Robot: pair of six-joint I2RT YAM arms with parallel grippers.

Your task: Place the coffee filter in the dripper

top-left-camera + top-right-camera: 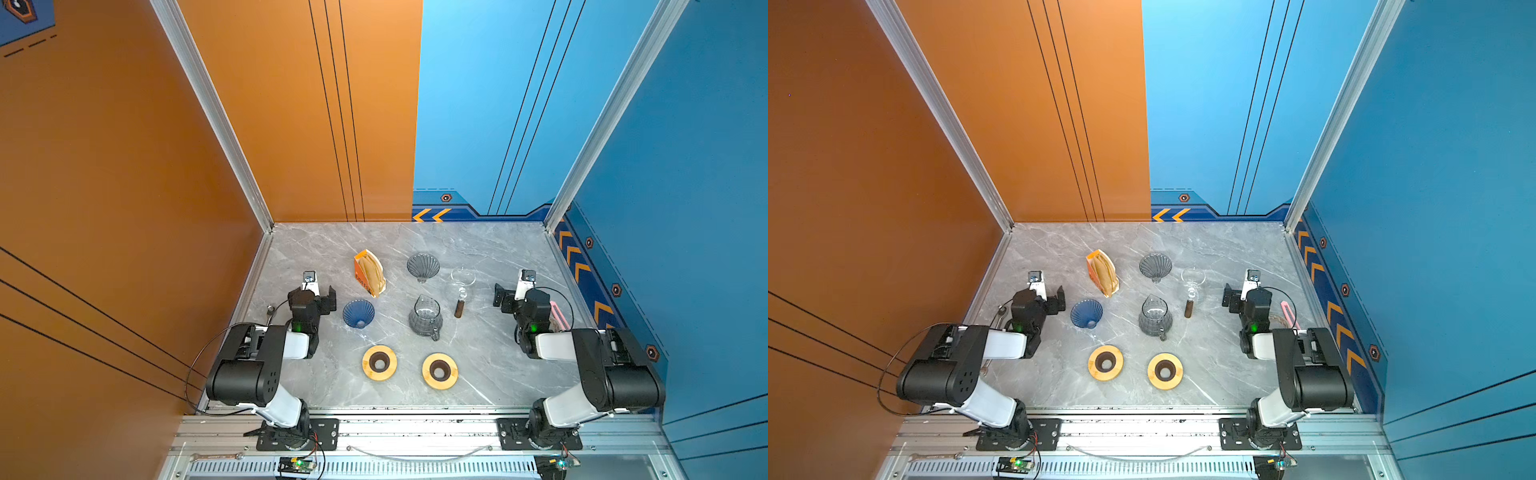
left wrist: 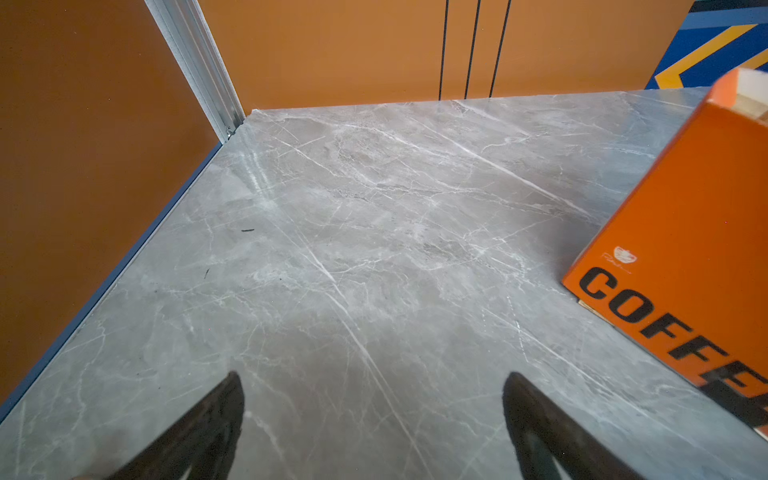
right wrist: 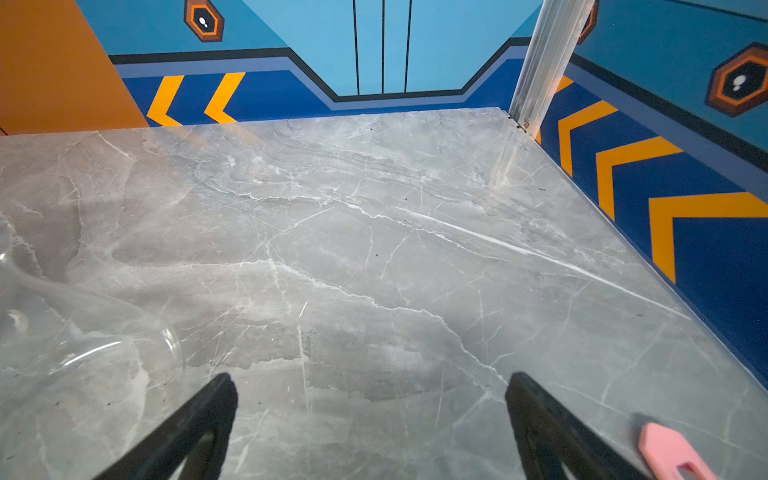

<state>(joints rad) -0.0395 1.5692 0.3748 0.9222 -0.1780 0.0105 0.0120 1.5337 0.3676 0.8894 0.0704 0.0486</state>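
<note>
Brown paper coffee filters (image 1: 371,270) (image 1: 1104,272) stand in an open orange box (image 2: 685,249) at the back left of the marble table. A blue dripper (image 1: 358,313) (image 1: 1086,313) sits in front of the box, and a smoky grey dripper (image 1: 423,266) (image 1: 1155,266) to its right. A clear glass dripper (image 1: 462,282) (image 1: 1192,277) with a brown handle lies further right. My left gripper (image 1: 311,293) (image 1: 1042,293) (image 2: 374,376) is open and empty, left of the box. My right gripper (image 1: 519,293) (image 1: 1246,293) (image 3: 371,376) is open and empty, right of the clear dripper (image 3: 83,332).
A grey glass carafe (image 1: 424,318) (image 1: 1155,316) stands mid-table. Two wooden rings (image 1: 379,362) (image 1: 439,371) lie near the front edge. A pink tool (image 1: 559,316) (image 3: 673,453) lies by the right wall. Walls close the table on three sides.
</note>
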